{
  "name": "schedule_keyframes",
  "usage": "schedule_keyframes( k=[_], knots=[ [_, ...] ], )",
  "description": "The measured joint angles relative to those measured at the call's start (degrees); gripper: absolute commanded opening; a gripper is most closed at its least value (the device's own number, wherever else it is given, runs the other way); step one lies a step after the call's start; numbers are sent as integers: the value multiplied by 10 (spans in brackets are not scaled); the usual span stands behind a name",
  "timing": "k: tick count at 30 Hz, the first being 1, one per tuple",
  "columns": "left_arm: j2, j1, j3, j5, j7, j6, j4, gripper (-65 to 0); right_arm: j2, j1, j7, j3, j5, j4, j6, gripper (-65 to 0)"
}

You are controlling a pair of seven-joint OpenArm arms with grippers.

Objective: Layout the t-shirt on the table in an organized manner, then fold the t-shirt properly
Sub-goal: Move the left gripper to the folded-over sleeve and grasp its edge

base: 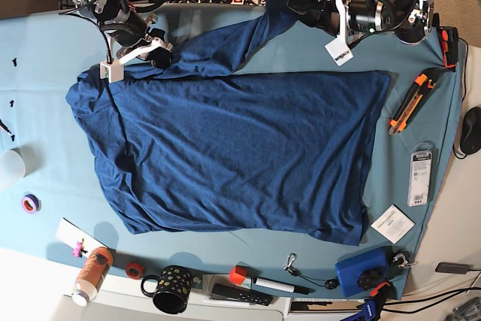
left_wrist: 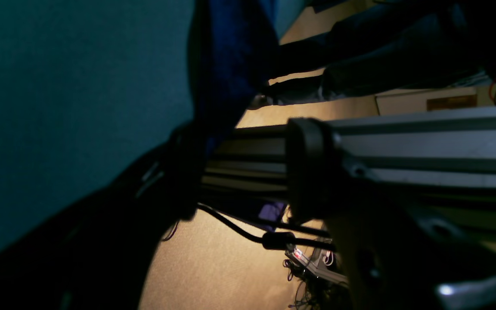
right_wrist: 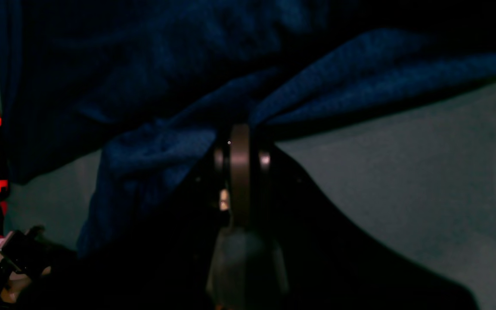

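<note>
Clamping a bunched fold of the t-shirt point(right_wrist: 179, 150), the right gripper point(right_wrist: 240, 137) has its jaws together on the navy fabric, well above the table point(right_wrist: 403, 181) cloth; in the base view this gripper point(base: 139, 49) sits at the shirt's upper left corner. The left gripper point(base: 301, 1) is at the far edge beside the sleeve that reaches up there; its wrist view is too dark to tell how the jaws stand, and shows a strip of blue fabric point(left_wrist: 235, 64) against teal cloth, with metal rails, a cable and the floor beyond the table edge.

The t-shirt point(base: 233, 148) lies spread across the middle of the table point(base: 45, 50), mostly flat, with wrinkles along its left side.

No writing can be read: a white tag point(base: 340, 49) hangs from the left arm, and a blister pack point(base: 420, 174) and a white card point(base: 391, 223) lie at the right edge, their print too small. Along the near edge stand a black spotted mug point(base: 171, 289), its contents not visible, and an orange bottle point(base: 92, 274) lying on its side
</note>
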Motion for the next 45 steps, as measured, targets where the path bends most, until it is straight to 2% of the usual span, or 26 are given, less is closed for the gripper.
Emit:
schedule_keyframes(
  k=[6, 8, 37, 40, 44, 45],
  knots=[
    [0, -5, 0, -1, -1, 0, 0, -341, 0, 0, 0, 0, 0, 0, 0, -650],
    [0, -15, -1, 16, -38, 2, 0, -341, 0, 0, 0, 0, 0, 0, 0, -650],
    [0, -21, -4, 33, -36, 2, 2, -342, 0, 0, -1, 0, 0, 0, 6, -650],
    [-3, -24, 15, 32, -24, 2, 3, -356, 0, 0, -1, 0, 0, 0, 6, -650],
    [-3, -25, 80, 30, -18, 2, 4, -357, 0, 0, -3, 0, 1, 0, 6, -650],
    [-2, -25, 98, 49, 5, -3, 3, -357, 0, 0, -3, 0, 2, 0, 6, -650]
  ],
)
